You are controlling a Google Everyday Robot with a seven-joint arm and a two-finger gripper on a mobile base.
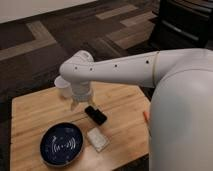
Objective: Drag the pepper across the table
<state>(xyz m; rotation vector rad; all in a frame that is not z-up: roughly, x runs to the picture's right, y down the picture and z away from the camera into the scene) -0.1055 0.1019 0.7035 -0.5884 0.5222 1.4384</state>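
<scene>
The pepper (146, 116) shows as a small orange-red sliver on the right part of the table (125, 102), mostly hidden behind my white arm's bulky lower link. My gripper (80, 103) hangs down over the middle of the table, just left of the black phone (96, 115) and well left of the pepper. It holds nothing that I can see.
A dark blue plate (62, 144) lies at the front left. A white flat block (98, 139) lies beside it, in front of the phone. A pale cup-like thing (62, 87) stands behind and left of the gripper. Dark furniture (185, 25) stands at the back right on the carpet.
</scene>
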